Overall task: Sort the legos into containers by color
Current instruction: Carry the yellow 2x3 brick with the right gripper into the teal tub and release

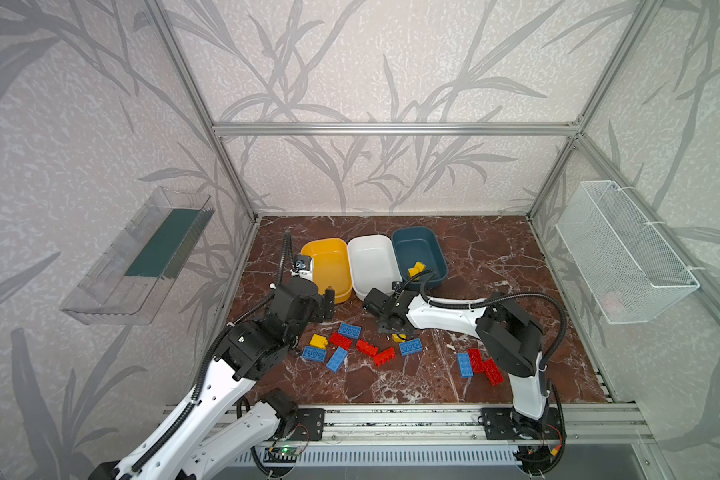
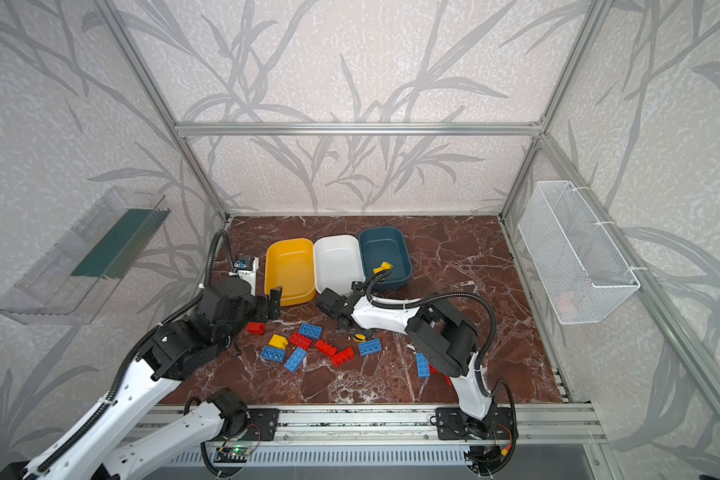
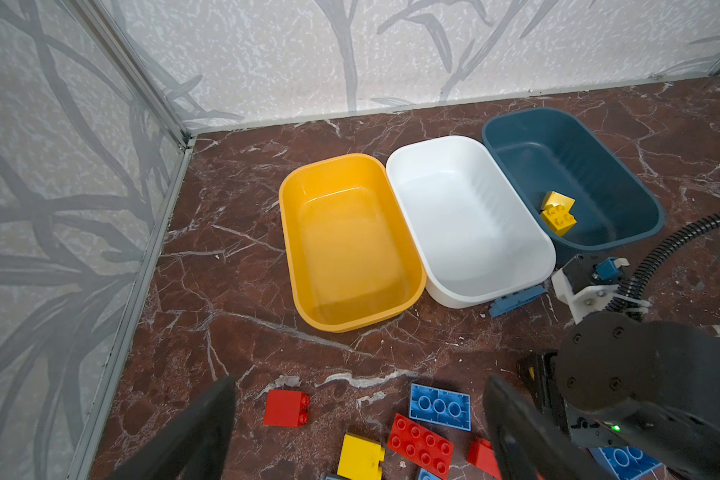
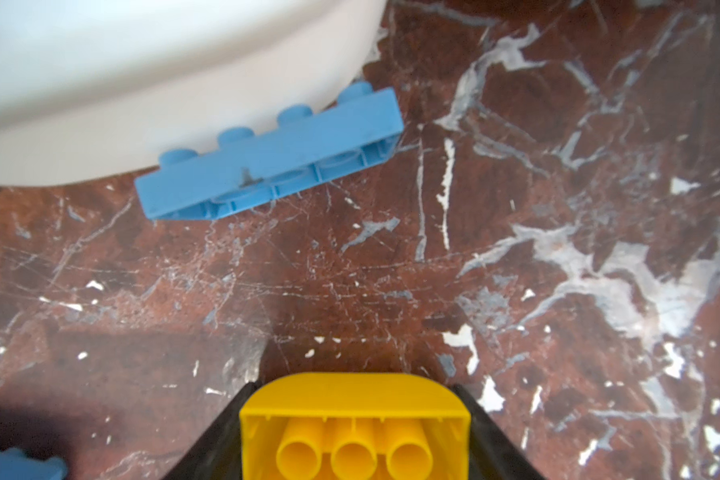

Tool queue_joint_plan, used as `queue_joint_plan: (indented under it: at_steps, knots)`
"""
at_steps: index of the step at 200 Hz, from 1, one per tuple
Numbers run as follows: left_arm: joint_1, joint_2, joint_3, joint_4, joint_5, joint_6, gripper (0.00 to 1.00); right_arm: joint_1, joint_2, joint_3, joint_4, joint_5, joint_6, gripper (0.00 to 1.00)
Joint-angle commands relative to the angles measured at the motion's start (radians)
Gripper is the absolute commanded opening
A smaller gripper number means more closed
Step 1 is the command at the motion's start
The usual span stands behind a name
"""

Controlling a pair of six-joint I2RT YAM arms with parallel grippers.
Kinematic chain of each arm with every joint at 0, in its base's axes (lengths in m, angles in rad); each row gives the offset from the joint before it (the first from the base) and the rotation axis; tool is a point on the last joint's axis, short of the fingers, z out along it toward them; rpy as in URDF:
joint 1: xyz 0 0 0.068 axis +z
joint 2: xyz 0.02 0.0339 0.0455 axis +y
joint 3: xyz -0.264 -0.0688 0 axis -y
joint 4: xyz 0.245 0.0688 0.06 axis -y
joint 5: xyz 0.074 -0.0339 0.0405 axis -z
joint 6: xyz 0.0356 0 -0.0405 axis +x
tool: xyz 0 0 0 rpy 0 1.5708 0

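Three shallow plastic tubs sit abreast on the brown marble table (image 1: pixel 495 249): yellow tub (image 1: pixel 327 270), white tub (image 1: pixel 371 266), and dark teal tub (image 1: pixel 416 249) holding two small yellow bricks (image 3: pixel 558 212). The left gripper (image 3: pixel 358 386) gapes empty near loose red, blue and yellow bricks (image 1: pixel 336 359); the right gripper (image 4: pixel 354 386) pinches a rounded yellow brick (image 4: pixel 354 415).

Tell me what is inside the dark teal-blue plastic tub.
Two yellow studded bricks lie touching on the dark teal-blue tub's floor, otherwise bare in the left wrist view. In both top views the right arm's black cable covers the near rim.
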Motion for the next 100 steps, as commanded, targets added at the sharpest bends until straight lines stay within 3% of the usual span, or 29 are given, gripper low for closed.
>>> queue_joint_plan:
  at_steps: [1,35,50,100]
  knots:
    - [0.003,-0.011,-0.006,-0.004,-0.021,0.006,0.93,0.005,-0.065,-0.002,-0.003,0.046,-0.043,0.55]
    - [0.003,-0.011,-0.008,-0.003,-0.034,0.005,0.93,0.002,-0.138,-0.007,0.043,0.088,-0.141,0.55]
    - [0.003,-0.013,-0.007,-0.006,-0.049,-0.003,0.99,-0.015,-0.171,-0.011,0.073,0.081,-0.203,0.55]
    - [0.004,-0.079,-0.033,0.017,-0.158,-0.036,0.99,-0.137,-0.213,0.047,0.046,0.02,-0.349,0.55]
